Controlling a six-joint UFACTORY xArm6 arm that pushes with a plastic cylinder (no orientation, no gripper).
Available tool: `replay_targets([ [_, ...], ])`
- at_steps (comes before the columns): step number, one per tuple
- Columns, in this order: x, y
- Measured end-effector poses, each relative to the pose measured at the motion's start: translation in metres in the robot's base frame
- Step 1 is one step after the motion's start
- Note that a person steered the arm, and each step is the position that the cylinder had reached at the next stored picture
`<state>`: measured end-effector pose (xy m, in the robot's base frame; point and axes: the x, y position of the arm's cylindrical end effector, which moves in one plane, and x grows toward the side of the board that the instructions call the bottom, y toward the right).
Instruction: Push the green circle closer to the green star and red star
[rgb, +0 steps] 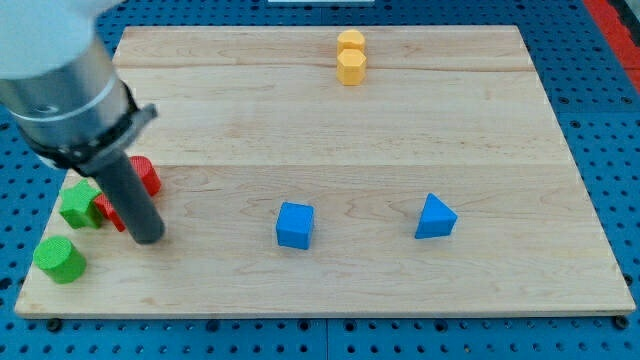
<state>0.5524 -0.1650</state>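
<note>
The green circle (59, 259) lies near the board's bottom left corner. The green star (80, 204) lies just above it, at the left edge. The red star (108, 211) lies to the right of the green star, touching it, and is partly hidden by my rod. My tip (146, 237) rests on the board just to the right of the red star, and up and to the right of the green circle. A second red block (146, 175) shows behind the rod, above the red star; its shape is unclear.
A blue cube (295, 224) lies at the bottom middle and a blue triangular block (435, 217) to its right. Two yellow blocks (351, 55) sit together at the top middle. The wooden board (400, 130) rests on a blue pegboard table.
</note>
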Motion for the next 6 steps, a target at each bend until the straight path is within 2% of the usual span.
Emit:
replay_targets([
  [1, 0.063, -0.002],
  [3, 0.064, -0.139],
  [5, 0.031, -0.104],
  [6, 0.024, -0.113],
])
